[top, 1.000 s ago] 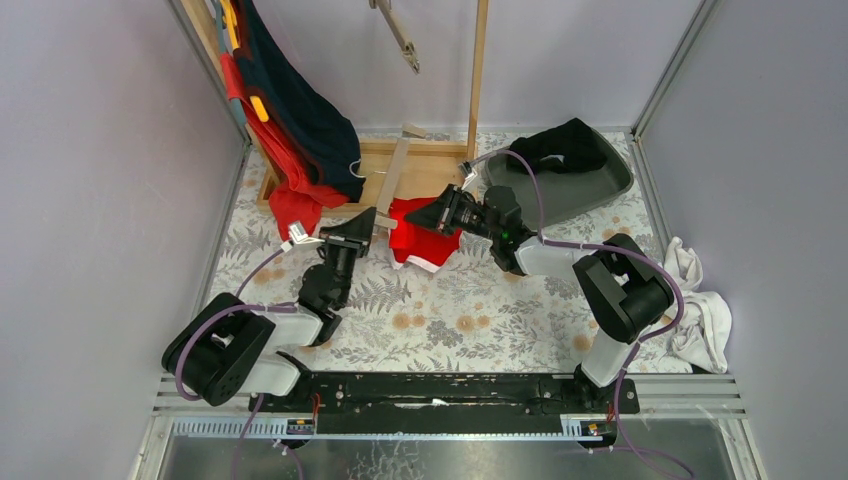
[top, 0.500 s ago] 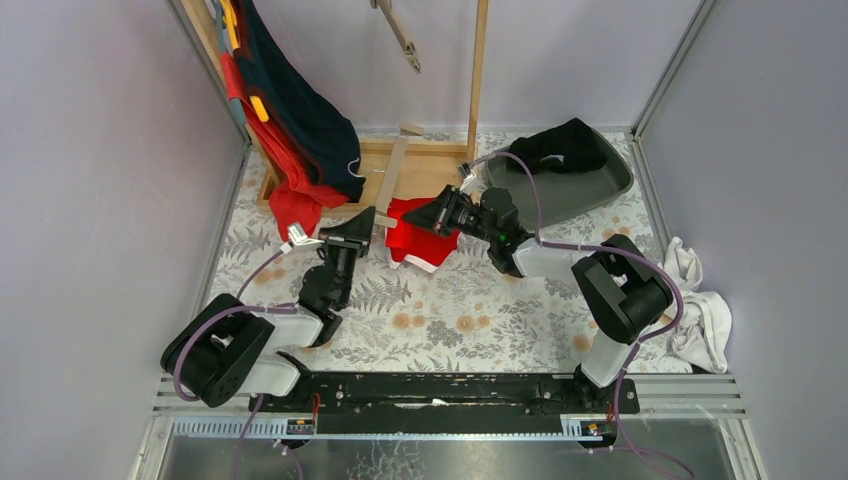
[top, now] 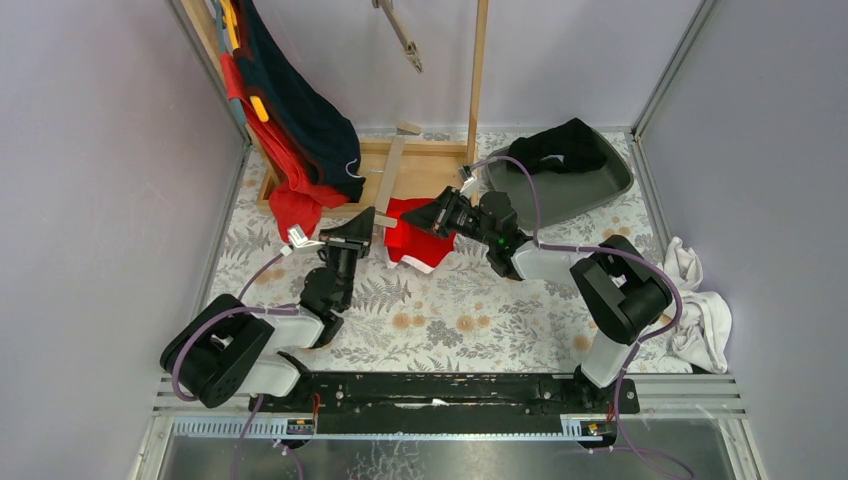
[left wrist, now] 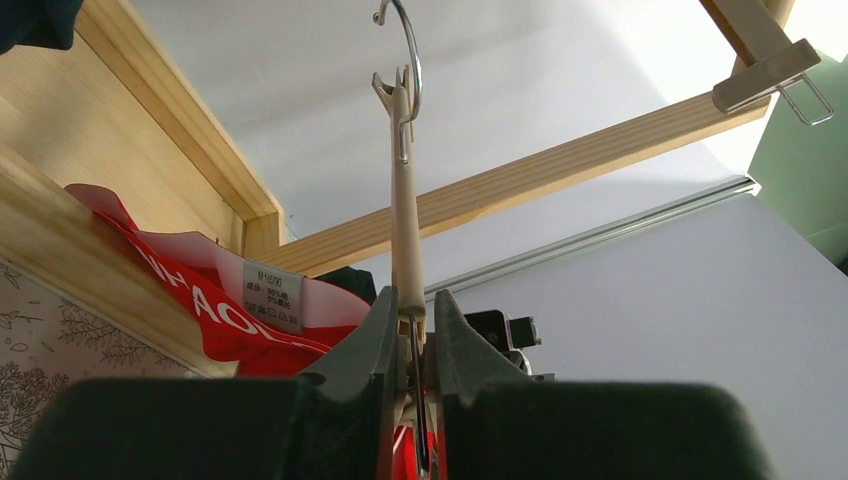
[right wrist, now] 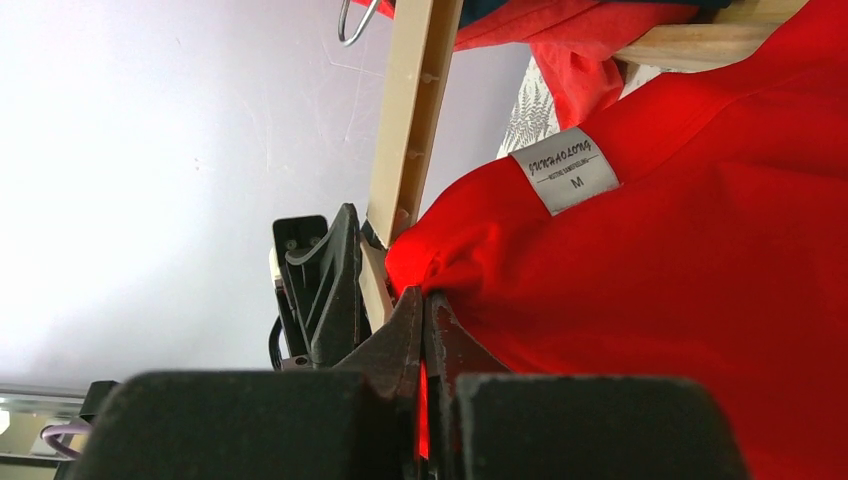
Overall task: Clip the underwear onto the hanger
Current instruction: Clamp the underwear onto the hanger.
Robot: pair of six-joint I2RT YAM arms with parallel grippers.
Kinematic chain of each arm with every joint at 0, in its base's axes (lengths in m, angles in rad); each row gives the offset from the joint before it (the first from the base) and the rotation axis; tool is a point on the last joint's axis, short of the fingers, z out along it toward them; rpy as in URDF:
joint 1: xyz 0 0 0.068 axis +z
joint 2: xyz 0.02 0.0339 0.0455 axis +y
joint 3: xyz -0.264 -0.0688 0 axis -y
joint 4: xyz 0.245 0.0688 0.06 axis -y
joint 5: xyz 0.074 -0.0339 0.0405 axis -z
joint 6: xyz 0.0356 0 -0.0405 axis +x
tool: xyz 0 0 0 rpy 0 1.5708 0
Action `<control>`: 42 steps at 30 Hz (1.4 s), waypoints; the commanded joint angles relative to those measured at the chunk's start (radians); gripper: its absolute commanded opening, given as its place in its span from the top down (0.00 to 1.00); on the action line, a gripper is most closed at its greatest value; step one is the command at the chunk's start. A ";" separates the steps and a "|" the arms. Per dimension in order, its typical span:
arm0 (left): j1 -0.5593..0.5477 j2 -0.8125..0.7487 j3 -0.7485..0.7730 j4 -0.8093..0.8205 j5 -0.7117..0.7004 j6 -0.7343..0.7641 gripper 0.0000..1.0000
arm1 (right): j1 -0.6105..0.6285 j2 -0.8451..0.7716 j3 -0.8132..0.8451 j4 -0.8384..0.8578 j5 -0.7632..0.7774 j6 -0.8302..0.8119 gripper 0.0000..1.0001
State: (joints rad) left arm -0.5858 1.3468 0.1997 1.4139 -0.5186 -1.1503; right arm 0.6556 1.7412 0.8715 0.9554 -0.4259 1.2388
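Note:
The red underwear [top: 415, 238] hangs from my right gripper by the wooden frame, its white labels showing in both wrist views [left wrist: 273, 298] [right wrist: 566, 168]. A beige wooden hanger [top: 392, 175] with a metal hook runs from the frame toward my left gripper [top: 366, 222]. In the left wrist view the jaws [left wrist: 410, 310] are shut on the hanger's clip end [left wrist: 405, 240]. My right gripper [top: 425, 217] is shut on a fold of the red underwear [right wrist: 640, 280], right beside the hanger's end [right wrist: 410, 130] and the left gripper.
A wooden rack frame [top: 420, 165] with red and navy garments [top: 300, 120] hung on its left stands at the back. A grey tray [top: 580, 185] holds a black garment [top: 565, 145]. White cloth [top: 700, 315] lies at the right edge. An upright post [top: 478, 70] rises mid-back.
My right gripper has barely moved. The left arm has not moved.

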 commanded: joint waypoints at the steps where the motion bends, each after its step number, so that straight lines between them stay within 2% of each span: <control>1: -0.017 -0.022 0.005 0.090 -0.048 0.026 1.00 | 0.015 -0.002 -0.005 0.097 0.033 0.024 1.00; 12: -0.048 -0.020 -0.003 0.097 -0.115 0.037 1.00 | 0.019 0.007 -0.035 0.151 0.064 0.069 1.00; 32: -0.071 -0.012 0.004 0.092 -0.146 0.051 1.00 | 0.030 0.012 -0.035 0.173 0.081 0.088 1.00; 34: -0.074 -0.011 0.004 0.093 -0.148 0.056 0.96 | 0.032 0.015 -0.034 0.175 0.082 0.091 1.00; 39: -0.077 -0.007 0.004 0.104 -0.147 0.066 0.77 | 0.032 0.020 -0.031 0.177 0.081 0.092 1.00; 42: -0.080 -0.001 0.004 0.115 -0.144 0.072 0.71 | 0.032 0.023 -0.029 0.177 0.079 0.095 1.00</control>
State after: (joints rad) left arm -0.6552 1.3453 0.1997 1.4246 -0.6395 -1.1107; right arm 0.6735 1.7588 0.8261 1.0527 -0.3569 1.3216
